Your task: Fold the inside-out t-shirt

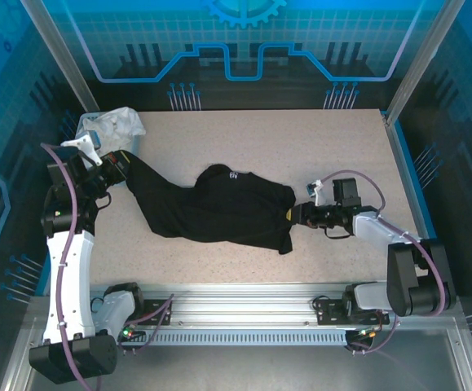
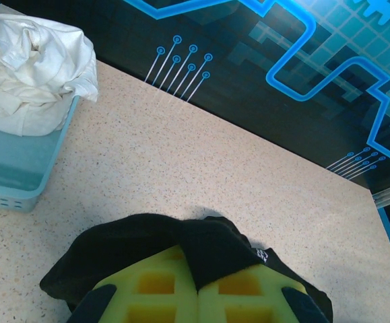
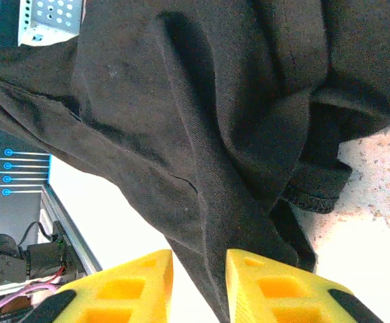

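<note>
The inside-out t-shirt (image 1: 219, 208), a large black soft-fabric garment with short sleeves, lies as a bunched, rope-like band across the middle of the speckled beige desk (image 1: 301, 138), drawn out between the two arms. The left hand (image 2: 198, 282) is clamped on one end of it, its yellow-green pads pressed together with black cloth spilling over them. In the top view that left hand (image 1: 115, 169) sits just beside the pale blue plastic basket (image 2: 19, 175) holding a crumpled white cloth (image 2: 26, 60). The right hand (image 3: 199, 269) is at the other end, and its fingers stand apart with a fold of shirt lying loose in the gap, so I judge it has no real hold there. That is the main risk. Any pull from the left would meet no anchor on the right, and the whole shirt would likely slide and bunch up further instead of spreading flat. A pull toward the basket could also drag fabric against its wall or snag the white cloth. If the right hand (image 1: 301, 214) closes where it is, it may pinch several layers near the stitched hem rather than one clean edge, and a twist would be locked in. Folding from such a crumpled state would probably trap wrinkles and leave a lopsided bundle.
</note>
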Available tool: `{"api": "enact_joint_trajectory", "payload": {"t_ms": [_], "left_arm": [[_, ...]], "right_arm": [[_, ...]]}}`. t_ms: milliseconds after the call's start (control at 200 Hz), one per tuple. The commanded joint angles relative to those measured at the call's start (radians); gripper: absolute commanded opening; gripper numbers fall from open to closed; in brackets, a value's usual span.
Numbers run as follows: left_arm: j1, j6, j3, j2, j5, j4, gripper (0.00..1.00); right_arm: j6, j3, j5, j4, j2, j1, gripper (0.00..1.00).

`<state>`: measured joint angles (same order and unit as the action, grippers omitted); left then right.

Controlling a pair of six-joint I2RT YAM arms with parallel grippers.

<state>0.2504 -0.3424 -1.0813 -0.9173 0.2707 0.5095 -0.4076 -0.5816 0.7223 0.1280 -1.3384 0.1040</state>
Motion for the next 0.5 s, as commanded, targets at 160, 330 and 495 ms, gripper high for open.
{"api": "enact_joint_trajectory", "payload": {"t_ms": [160,330,495], "left_arm": [[-0.005,-0.009,0.012,0.006,0.029,-0.038,0.0],[-0.005,-0.011,0.014,0.003,0.032,-0.041,0.0],[-0.006,-0.011,0.014,0.003,0.033,-0.04,0.0]], "right_arm": [[0.044,0.021,-0.078,0.051,0.035,0.013,0.38],[0.054,0.022,-0.193,0.115,0.083,0.028,0.44],[0.059,0.016,-0.234,0.127,0.074,0.067,0.46]]}}
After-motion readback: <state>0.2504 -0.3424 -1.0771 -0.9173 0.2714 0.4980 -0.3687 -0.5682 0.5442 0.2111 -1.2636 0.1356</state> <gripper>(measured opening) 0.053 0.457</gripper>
